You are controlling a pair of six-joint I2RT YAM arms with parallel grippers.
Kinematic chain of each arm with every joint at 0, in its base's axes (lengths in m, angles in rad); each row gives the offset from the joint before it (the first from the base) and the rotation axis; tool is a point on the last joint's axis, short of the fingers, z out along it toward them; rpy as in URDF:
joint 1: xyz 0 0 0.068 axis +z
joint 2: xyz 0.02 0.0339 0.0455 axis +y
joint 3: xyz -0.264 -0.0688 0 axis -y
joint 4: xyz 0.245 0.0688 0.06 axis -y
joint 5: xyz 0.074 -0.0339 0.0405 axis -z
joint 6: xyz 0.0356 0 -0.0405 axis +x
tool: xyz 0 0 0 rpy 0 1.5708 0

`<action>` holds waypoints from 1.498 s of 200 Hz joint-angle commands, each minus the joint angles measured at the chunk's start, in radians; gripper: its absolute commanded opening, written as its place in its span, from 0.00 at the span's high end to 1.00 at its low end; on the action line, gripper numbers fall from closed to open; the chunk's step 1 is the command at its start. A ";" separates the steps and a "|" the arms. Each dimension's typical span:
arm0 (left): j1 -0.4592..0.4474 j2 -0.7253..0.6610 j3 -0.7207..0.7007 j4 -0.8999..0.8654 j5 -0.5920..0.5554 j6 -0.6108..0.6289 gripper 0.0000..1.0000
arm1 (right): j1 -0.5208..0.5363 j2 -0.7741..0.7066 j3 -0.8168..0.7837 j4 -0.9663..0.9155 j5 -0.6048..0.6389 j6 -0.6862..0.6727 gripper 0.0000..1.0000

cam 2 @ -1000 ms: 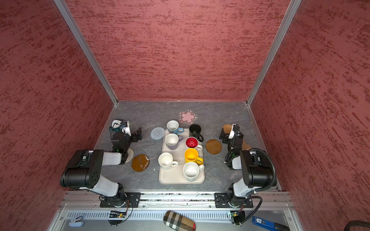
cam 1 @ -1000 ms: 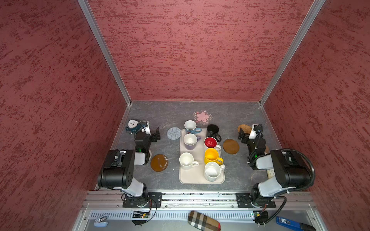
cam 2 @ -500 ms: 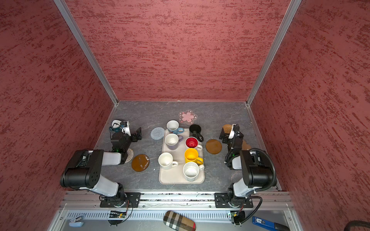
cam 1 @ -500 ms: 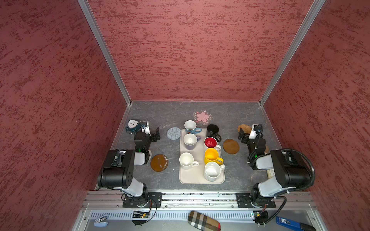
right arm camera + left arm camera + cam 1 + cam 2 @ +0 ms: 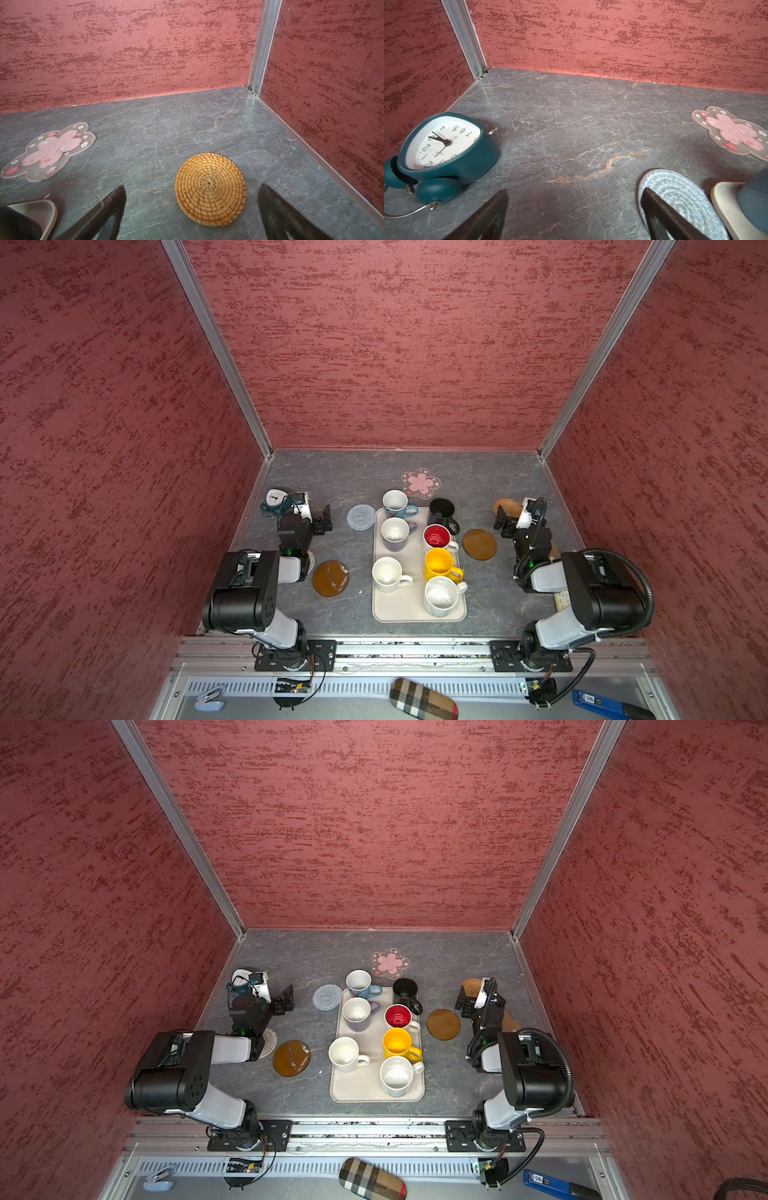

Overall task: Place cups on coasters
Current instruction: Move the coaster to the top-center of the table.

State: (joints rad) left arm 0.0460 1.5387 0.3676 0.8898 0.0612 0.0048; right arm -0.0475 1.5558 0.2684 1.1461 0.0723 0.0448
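Observation:
Several cups stand on or at the beige tray (image 5: 409, 608): white with a blue base (image 5: 395, 504), lavender (image 5: 394, 533), black (image 5: 441, 512), red inside (image 5: 436, 537), yellow (image 5: 439, 564) and two white ones (image 5: 386, 572) (image 5: 439, 597). Coasters lie around it: a pink flower (image 5: 420, 483), a pale spiral (image 5: 360, 517), two brown discs (image 5: 330, 578) (image 5: 480, 544) and a wicker disc (image 5: 209, 189). My left gripper (image 5: 575, 191) is open and empty beside the spiral coaster (image 5: 679, 199). My right gripper (image 5: 192, 187) is open and empty, just short of the wicker disc.
A teal alarm clock (image 5: 442, 143) lies by the left wall, close to my left gripper. Another pale coaster (image 5: 270, 1042) shows under the left arm, and a tan one (image 5: 511, 1022) under the right arm. Red walls enclose three sides.

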 commanded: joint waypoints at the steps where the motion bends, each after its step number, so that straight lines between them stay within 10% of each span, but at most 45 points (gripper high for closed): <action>1: 0.012 -0.006 0.010 0.003 0.028 -0.013 0.00 | -0.002 -0.005 0.016 0.004 0.004 -0.010 0.01; 77: 0.028 -0.213 0.177 -0.450 -0.003 -0.039 0.01 | 0.000 -0.176 -0.042 -0.024 0.119 0.026 0.01; 165: -0.141 -0.501 0.456 -1.061 -0.031 -0.022 0.00 | 0.008 -0.458 0.265 -0.779 0.135 0.222 0.01; 299: -0.322 -0.361 0.736 -1.791 0.010 -0.298 0.17 | 0.047 -0.700 0.515 -1.598 -0.148 0.353 0.07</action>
State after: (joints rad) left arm -0.2611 1.1481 1.1164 -0.8017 0.0666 -0.2501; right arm -0.0071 0.9028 0.7631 -0.3061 0.0086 0.3950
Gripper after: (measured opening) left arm 0.829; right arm 0.930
